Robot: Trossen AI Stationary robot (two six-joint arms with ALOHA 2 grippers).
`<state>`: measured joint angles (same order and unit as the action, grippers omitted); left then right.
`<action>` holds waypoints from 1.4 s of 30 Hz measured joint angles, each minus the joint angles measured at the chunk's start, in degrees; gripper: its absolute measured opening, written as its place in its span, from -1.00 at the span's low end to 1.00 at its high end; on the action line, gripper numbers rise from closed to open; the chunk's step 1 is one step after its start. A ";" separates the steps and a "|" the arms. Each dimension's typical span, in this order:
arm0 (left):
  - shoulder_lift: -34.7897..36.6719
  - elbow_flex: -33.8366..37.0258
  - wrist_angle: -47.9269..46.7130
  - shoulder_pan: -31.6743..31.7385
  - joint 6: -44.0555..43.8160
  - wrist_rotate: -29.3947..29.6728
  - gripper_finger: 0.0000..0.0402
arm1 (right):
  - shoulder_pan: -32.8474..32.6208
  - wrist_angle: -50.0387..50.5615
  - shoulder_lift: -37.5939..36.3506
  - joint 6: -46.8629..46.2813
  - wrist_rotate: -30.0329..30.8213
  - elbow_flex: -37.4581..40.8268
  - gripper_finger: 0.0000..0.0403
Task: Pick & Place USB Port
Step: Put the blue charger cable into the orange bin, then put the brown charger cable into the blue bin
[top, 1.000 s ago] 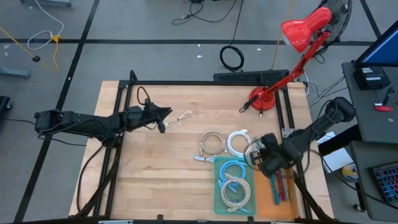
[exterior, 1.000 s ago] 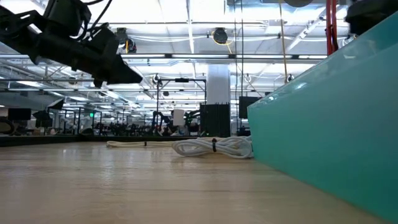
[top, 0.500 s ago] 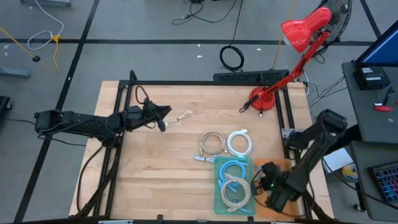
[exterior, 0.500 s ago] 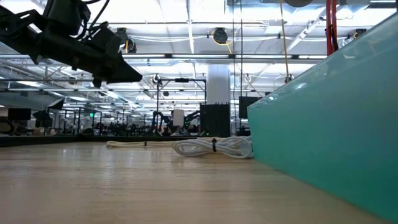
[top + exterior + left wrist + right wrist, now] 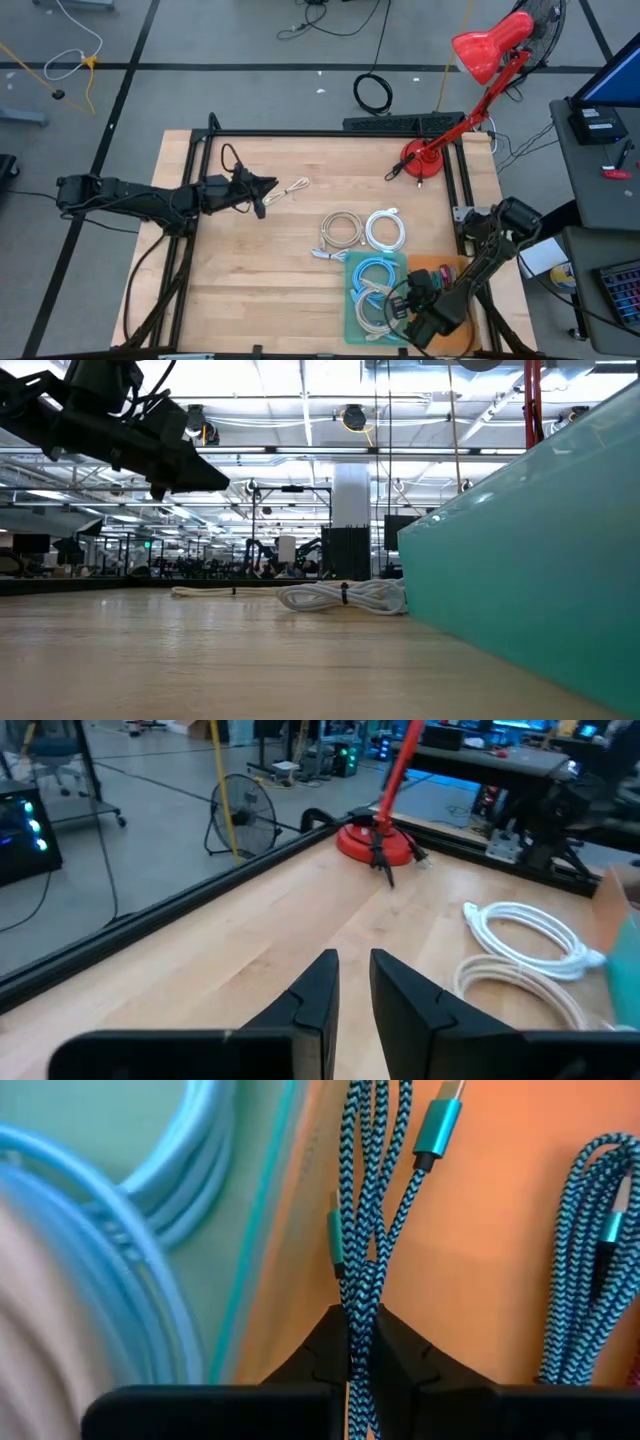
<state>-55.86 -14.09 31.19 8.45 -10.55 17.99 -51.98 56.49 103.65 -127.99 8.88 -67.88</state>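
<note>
My right gripper [image 5: 408,300] is near the table's front edge, over the border between the teal tray [image 5: 352,318] and the orange tray [image 5: 455,268]. It is shut on a teal-and-black braided USB cable [image 5: 362,1200]. Another braided cable [image 5: 590,1250] lies on the orange tray [image 5: 490,1250]. Light blue [image 5: 372,272] and beige [image 5: 378,318] coiled cables lie in the teal tray. My left gripper [image 5: 262,186] hovers over the table's left half, its fingers [image 5: 352,982] a narrow gap apart and empty, beside a loose beige cable [image 5: 293,187]. My right gripper pinches several strands of the braided cable [image 5: 354,1302] between its two fingers, well back from the metal plug ends [image 5: 438,1128]. The strands run along the fingers and out past their tips over the orange tray. Whether the cable is lifted clear I cannot tell.
A beige coil [image 5: 342,229] and a white coil [image 5: 386,229] lie on the table just behind the teal tray. A red desk lamp [image 5: 425,160] stands at the far right corner. Black frame rails [image 5: 330,132] border the table. The teal tray's wall [image 5: 530,560] fills the low view's right.
My right gripper has gone from beside the white coil toward the table's near edge, then a little toward the left, and is now over the border between the orange and teal trays.
</note>
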 joint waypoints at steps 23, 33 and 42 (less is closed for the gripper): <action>0.00 0.00 -4.51 -1.84 3.39 3.11 -0.69 | 1.79 2.14 -2.44 -0.15 0.18 0.00 -0.45; 0.00 0.00 -6.16 -1.84 2.90 3.09 -0.69 | 1.81 10.76 -11.17 1.28 6.52 0.00 -0.40; 0.00 0.00 -5.70 -1.84 2.45 3.07 -0.69 | 3.27 17.51 -21.13 8.23 27.22 0.00 -0.40</action>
<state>-55.86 -14.09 25.49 6.61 -8.10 21.06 -48.71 74.00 82.52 -119.76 36.09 -67.88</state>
